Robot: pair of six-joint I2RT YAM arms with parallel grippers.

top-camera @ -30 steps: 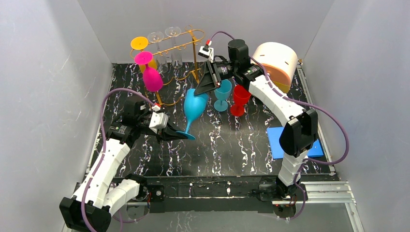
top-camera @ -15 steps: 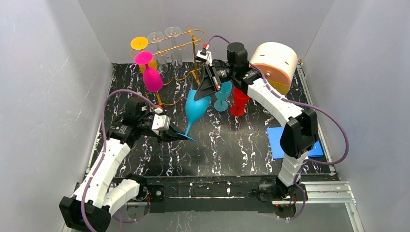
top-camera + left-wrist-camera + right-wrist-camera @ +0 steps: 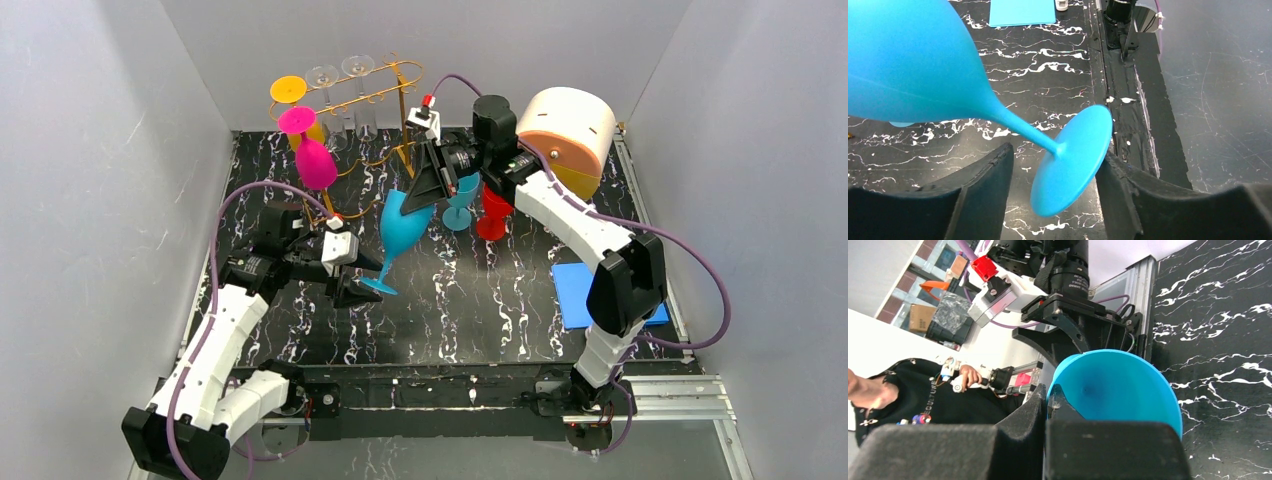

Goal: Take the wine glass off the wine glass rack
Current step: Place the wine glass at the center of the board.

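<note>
The right gripper [image 3: 418, 193] is shut, pinching the rim of the blue glass [image 3: 403, 225]. In the right wrist view one finger sits inside the bowl and the other outside the wall. The left gripper [image 3: 360, 280] stands roughly half open. The foot [image 3: 1073, 160] lies in the gap between its two fingers, with the stem crossing that gap. The right-hand finger [image 3: 1128, 190] is just beside the foot's edge, but I cannot tell whether it touches. Nothing looks clamped there.

So the right arm alone appears to carry the glass. The glass is tilted, with its long axis running from the rim, far and right at the right gripper, down to the foot, near and left at the left gripper. The glass hangs over the middle of the table [image 3: 480, 300]. It is off the rack [image 3: 370, 95], which stands well apart at the far left.

Any next move probably turns on that slanted axis. The foot points into the left jaws, so drawing the left arm back to the left, across the stem's line, should clear it without knocking the foot. The right arm could then swing the glass upright and set it down. A small blue glass [image 3: 462, 195] and a red glass [image 3: 495, 205] stand just right of the bowl, leaving little room on that side.
</note>
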